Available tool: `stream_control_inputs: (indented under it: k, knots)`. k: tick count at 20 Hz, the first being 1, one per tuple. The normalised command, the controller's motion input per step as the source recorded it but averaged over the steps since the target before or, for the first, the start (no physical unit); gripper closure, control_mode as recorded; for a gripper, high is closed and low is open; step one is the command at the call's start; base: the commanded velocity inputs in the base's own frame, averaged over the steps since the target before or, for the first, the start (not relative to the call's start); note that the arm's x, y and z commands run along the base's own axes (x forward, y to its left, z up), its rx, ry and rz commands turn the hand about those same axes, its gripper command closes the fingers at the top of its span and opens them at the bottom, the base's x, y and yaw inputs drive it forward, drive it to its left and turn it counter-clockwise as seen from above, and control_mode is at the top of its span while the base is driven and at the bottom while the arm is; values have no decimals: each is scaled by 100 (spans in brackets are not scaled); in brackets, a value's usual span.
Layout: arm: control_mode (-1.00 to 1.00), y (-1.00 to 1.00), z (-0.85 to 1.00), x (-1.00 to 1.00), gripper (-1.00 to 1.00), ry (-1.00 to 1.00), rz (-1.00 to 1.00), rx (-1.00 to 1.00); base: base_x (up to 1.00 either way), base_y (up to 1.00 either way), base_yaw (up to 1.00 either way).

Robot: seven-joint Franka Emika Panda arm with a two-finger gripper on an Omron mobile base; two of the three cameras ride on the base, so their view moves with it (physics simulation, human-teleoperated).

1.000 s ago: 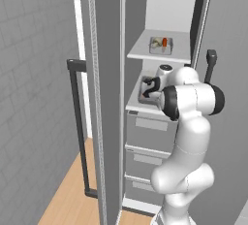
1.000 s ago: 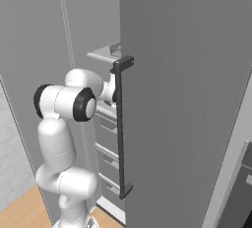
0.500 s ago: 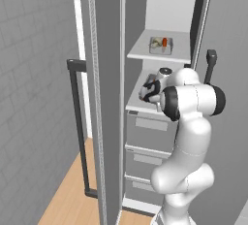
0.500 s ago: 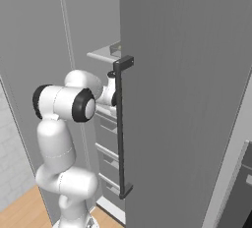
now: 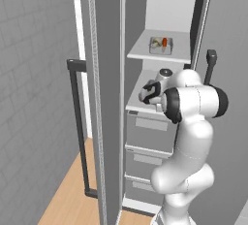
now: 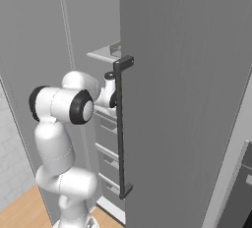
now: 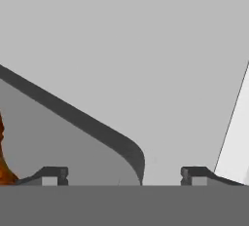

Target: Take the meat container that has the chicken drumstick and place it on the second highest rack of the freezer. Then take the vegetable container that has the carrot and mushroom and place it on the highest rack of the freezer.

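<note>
Just ahead of the end effector (image 7: 124, 175), on the freezer's (image 5: 145, 136) second highest rack (image 5: 138, 104), sits the meat container (image 7: 73, 142) with the chicken drumstick (image 7: 4, 164) – apparently set down as asked. The fingers stand wide apart – gripping nothing, the container's corner between them. Above, the vegetable container (image 5: 161, 45) rests on the highest rack (image 5: 145, 52).

The chicken drumstick (image 7: 2, 159) is cut off by the hand view's left edge.
</note>
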Motion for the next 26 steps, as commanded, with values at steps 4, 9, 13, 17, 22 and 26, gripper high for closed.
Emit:
stream_control_inputs:
  k: [4,9,13,17,22,26]
  knots:
    - [-100,26,37,-39,-100,-18,0,-3,0,0,0]
    - [-100,27,39,-61,-100,-20,0,-5,0,0,0]
    - [-100,29,44,-77,-100,-7,0,-3,0,0,0]
    - [-100,18,65,-83,-100,0,0,-1,0,0,0]
    - [-100,0,100,-88,-100,3,0,0,0,0,0]
    - [-100,0,65,-100,-100,12,1,-3,0,0,0]
